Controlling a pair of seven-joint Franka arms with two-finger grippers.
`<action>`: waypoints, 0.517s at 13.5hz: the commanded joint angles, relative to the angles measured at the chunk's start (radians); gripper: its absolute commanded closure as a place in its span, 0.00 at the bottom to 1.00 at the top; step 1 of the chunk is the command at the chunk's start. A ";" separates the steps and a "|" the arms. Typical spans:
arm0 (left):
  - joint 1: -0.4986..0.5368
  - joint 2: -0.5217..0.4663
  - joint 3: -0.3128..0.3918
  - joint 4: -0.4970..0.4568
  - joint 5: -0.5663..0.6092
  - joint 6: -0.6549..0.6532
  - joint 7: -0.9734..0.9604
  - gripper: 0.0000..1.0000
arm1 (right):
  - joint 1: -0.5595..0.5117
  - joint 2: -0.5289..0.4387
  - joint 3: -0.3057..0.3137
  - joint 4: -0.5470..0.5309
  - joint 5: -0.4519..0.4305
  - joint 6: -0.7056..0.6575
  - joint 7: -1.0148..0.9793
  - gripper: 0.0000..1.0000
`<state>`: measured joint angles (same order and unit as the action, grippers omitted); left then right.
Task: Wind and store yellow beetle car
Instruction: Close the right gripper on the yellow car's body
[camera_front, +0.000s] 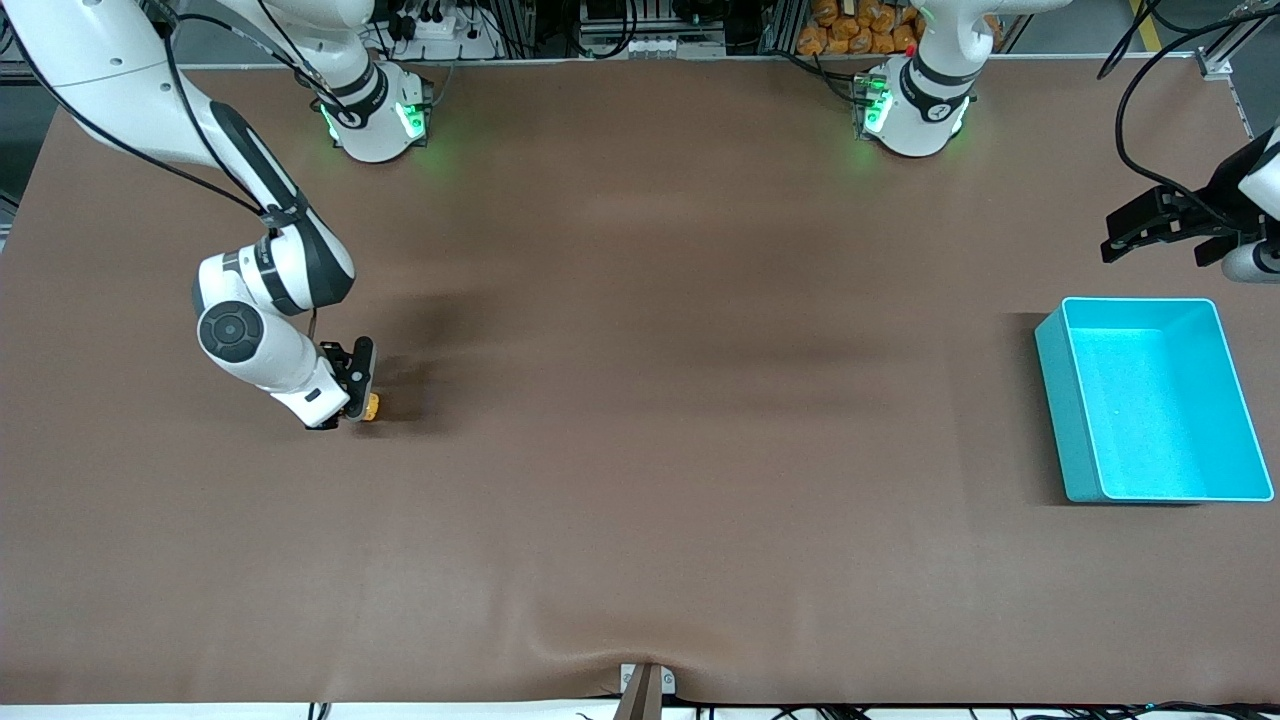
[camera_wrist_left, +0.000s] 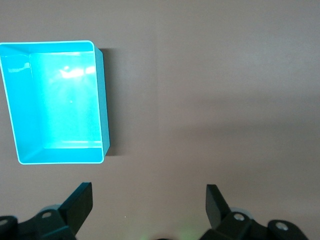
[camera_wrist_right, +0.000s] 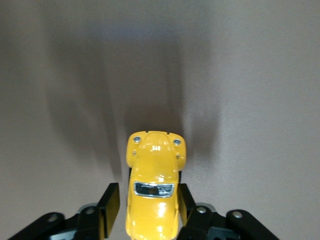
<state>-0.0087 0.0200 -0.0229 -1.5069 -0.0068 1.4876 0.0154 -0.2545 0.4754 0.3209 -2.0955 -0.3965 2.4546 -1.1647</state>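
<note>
The yellow beetle car (camera_front: 371, 406) stands on the brown table toward the right arm's end. My right gripper (camera_front: 354, 398) is down at the table with its fingers on either side of the car. In the right wrist view the car (camera_wrist_right: 155, 185) sits between the fingers; one finger touches its side and a small gap shows at the other finger (camera_wrist_right: 111, 202). My left gripper (camera_front: 1155, 248) is open and empty, waiting in the air near the turquoise bin (camera_front: 1062, 400). The left wrist view shows the left gripper (camera_wrist_left: 147, 196) and the empty bin (camera_wrist_left: 65, 110).
The brown mat (camera_front: 660, 400) covers the whole table. The two arm bases stand along the table's edge farthest from the front camera. A small clamp (camera_front: 645, 685) sits at the mat's nearest edge.
</note>
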 joint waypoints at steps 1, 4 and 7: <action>0.001 -0.011 -0.003 -0.003 0.014 0.003 0.012 0.00 | -0.034 0.026 0.017 0.014 -0.045 -0.002 -0.009 0.68; 0.001 -0.011 -0.003 -0.003 0.014 0.003 0.012 0.00 | -0.042 0.032 0.017 0.015 -0.090 0.001 -0.017 0.79; 0.001 -0.011 -0.005 -0.003 0.014 0.003 0.012 0.00 | -0.069 0.032 0.017 0.017 -0.152 0.001 -0.018 0.80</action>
<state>-0.0089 0.0200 -0.0233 -1.5069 -0.0068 1.4876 0.0154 -0.2714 0.4733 0.3227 -2.0884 -0.4861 2.4447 -1.1695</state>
